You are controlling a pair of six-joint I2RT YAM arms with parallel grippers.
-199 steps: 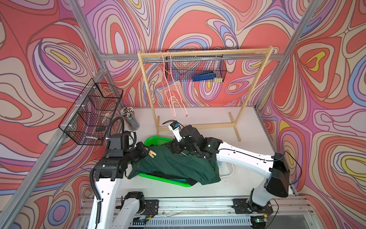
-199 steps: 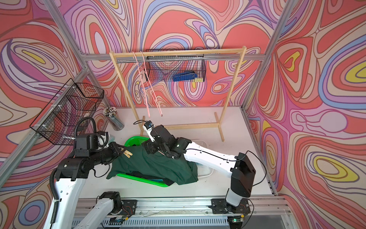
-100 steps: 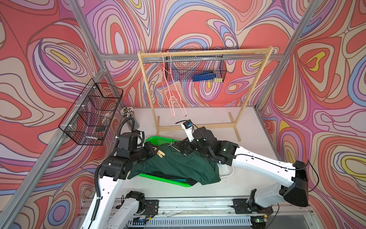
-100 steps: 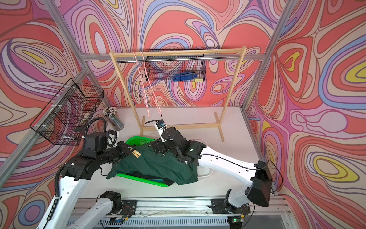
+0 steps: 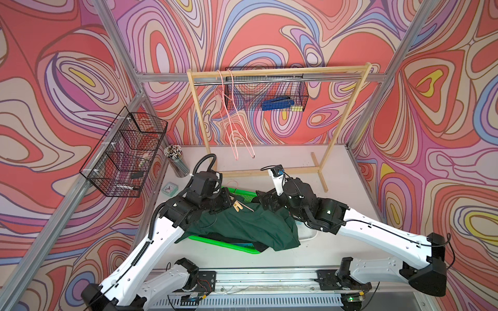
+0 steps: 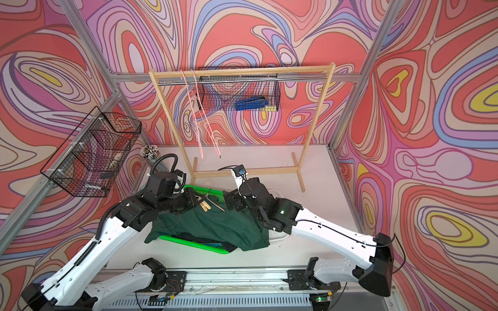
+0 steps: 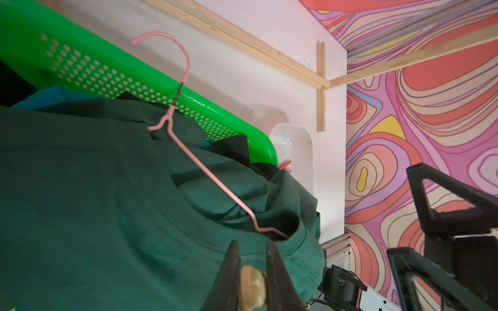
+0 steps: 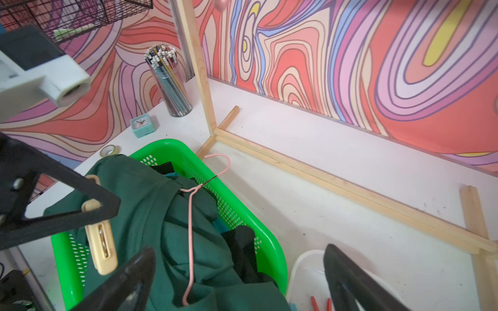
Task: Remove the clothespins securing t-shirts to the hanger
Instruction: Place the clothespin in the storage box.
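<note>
In the left end effector (image 7: 252, 251) — one clothespin (image 8: 100, 242).

We glimpse only slivers of the black shirt (image 5: 226, 239) and turquoise shirt (image 5: 246, 244) at six o'clock beneath the green shirt (image 5: 242, 220).

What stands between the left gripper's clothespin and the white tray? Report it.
The right gripper, jaws open, hangs over the basket's back right part, in the path of the pale yellow clothespin the left gripper holds.
</note>
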